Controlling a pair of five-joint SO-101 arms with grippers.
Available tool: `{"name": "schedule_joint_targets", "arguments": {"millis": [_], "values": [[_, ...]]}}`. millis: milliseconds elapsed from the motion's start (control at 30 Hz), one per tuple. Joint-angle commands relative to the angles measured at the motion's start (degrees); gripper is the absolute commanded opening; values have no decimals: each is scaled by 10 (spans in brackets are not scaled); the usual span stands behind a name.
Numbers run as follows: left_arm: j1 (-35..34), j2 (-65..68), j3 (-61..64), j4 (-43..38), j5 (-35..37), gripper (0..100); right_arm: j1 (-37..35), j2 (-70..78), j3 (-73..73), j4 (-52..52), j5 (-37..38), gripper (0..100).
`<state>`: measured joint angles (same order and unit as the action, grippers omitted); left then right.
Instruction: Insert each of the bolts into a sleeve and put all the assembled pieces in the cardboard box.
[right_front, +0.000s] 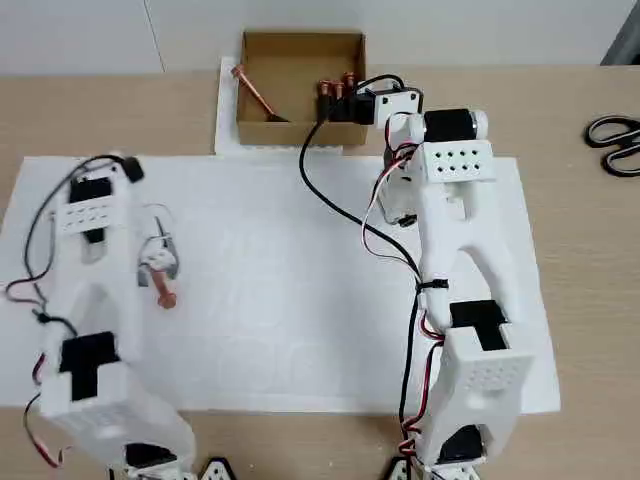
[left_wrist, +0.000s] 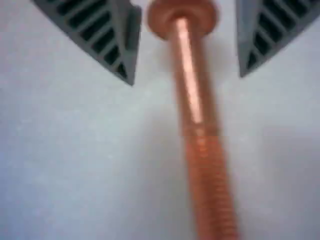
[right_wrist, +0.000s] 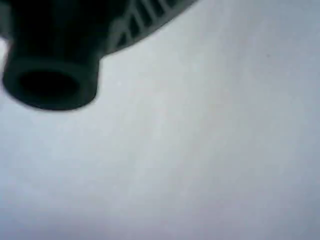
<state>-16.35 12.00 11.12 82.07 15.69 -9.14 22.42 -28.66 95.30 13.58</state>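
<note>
A copper bolt (left_wrist: 192, 110) lies on the white mat, its head between the fingertips of my left gripper (left_wrist: 185, 75), which is open and straddles it without touching. From above, that bolt (right_front: 165, 291) sits just in front of the left gripper (right_front: 160, 258). My right gripper (right_front: 400, 210) hangs over the mat's right side, shut on a black sleeve (right_wrist: 50, 82) whose open bore faces the camera; one grey finger (right_wrist: 142, 20) shows beside it. The cardboard box (right_front: 300, 40) stands at the back and holds a copper bolt (right_front: 255, 90) and several copper pieces (right_front: 336, 92).
The white mat (right_front: 280, 300) covers the middle of the wooden table. Scissors (right_front: 615, 143) lie at the far right edge. Black and red cables (right_front: 340, 210) run from the right arm across the mat toward the box.
</note>
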Motion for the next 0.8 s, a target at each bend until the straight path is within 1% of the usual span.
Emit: {"name": "schedule_joint_targets", "arguments": {"millis": [0, 133, 367, 433, 567, 767], "values": [[15, 15, -25, -32, 21, 126, 2, -38, -2, 3, 5, 3], [13, 41, -25, -52, 28, 126, 3, -38, -2, 3, 5, 3], [14, 60, -25, -52, 27, 117, 4, -38, -2, 2, 5, 3], [18, 60, -25, -49, 25, 89, 4, -37, -2, 1, 5, 3], [41, 61, -24, -49, 25, 2, 5, -36, -2, 1, 5, 3], [66, 56, -25, -48, 25, 6, 5, -36, -2, 1, 5, 3]]}}
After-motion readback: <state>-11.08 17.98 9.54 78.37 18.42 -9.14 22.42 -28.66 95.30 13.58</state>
